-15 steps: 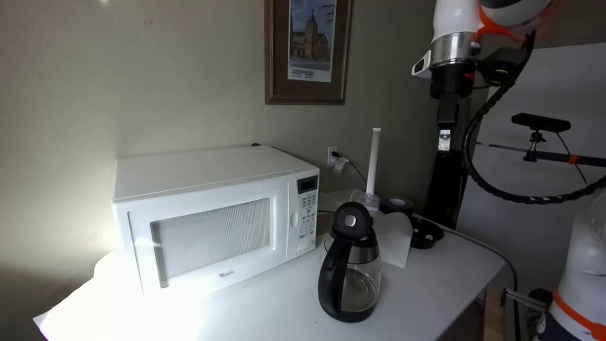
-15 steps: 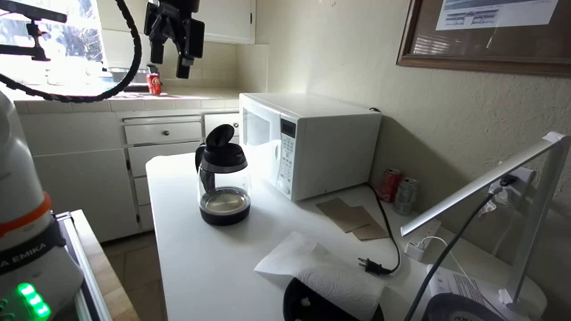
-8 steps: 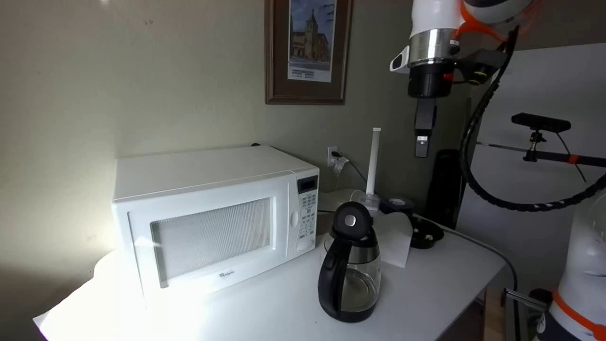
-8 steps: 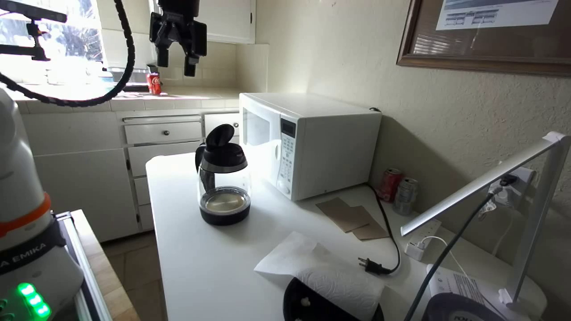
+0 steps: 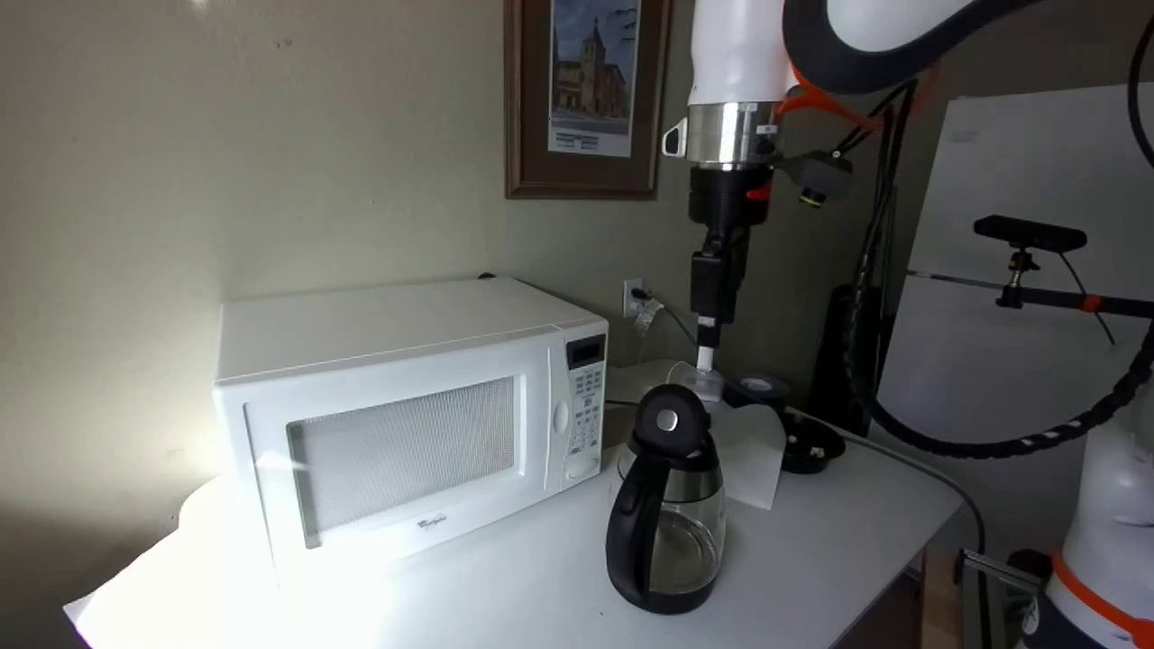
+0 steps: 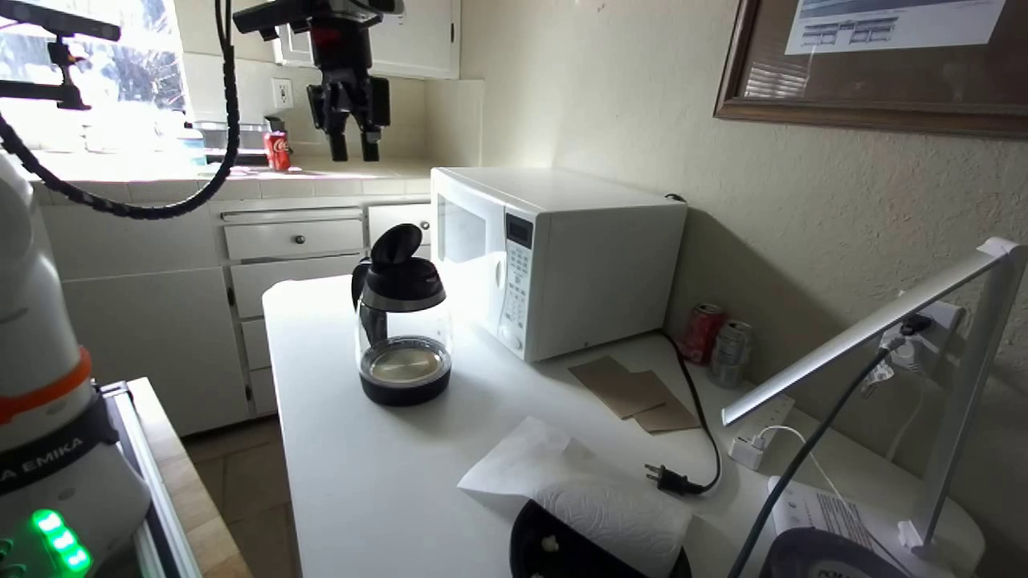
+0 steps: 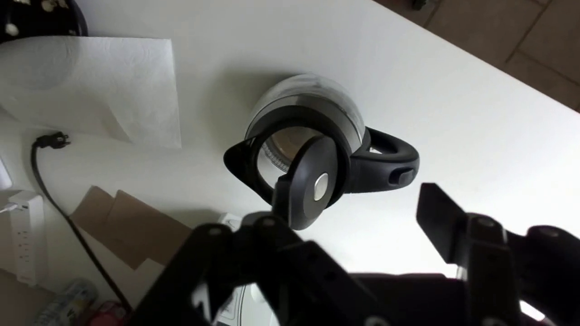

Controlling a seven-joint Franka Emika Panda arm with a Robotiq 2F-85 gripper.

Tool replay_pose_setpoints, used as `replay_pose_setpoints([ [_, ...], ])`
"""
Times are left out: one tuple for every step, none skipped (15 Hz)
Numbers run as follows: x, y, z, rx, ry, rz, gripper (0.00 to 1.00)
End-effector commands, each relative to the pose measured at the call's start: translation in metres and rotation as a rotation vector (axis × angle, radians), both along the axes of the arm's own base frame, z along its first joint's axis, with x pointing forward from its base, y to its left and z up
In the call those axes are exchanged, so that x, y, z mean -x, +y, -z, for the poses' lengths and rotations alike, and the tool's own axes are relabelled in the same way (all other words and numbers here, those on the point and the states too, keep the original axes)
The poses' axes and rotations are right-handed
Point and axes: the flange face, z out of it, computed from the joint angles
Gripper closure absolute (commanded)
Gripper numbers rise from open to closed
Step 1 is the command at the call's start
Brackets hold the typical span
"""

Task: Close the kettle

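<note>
In an exterior view, the gripper has swung toward the kettle on the table, likely lining up to close it, beside a microwave apparently marked "Whirlpool." In an exterior view, the jaws hang spread, higher than the kettle and apart from it; the arm base reads "EMIKA," a red can seemingly "Coca-Cola." In the wrist view, the lid tilts open, the job unfinished.
</note>
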Motion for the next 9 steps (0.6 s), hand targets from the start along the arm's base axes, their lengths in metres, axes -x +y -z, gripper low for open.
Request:
replay_pose_setpoints([
  [-0.017,0.004,0.023,0.107,0.000,0.052,0.58],
  [-0.020,0.003,0.029,0.133,0.001,0.065,0.66],
  [-0.024,0.004,0.035,0.150,0.000,0.075,0.73],
  [-0.027,0.005,0.041,0.159,0.001,0.083,0.81],
  [-0.029,0.006,0.046,0.169,0.000,0.089,0.89],
  [-0.032,0.008,0.051,0.173,0.000,0.092,0.96],
  [-0.034,0.009,0.055,0.177,-0.002,0.096,1.00],
  [-0.037,0.010,0.060,0.183,-0.002,0.098,1.00],
  [-0.040,0.010,0.064,0.186,-0.003,0.101,1.00],
])
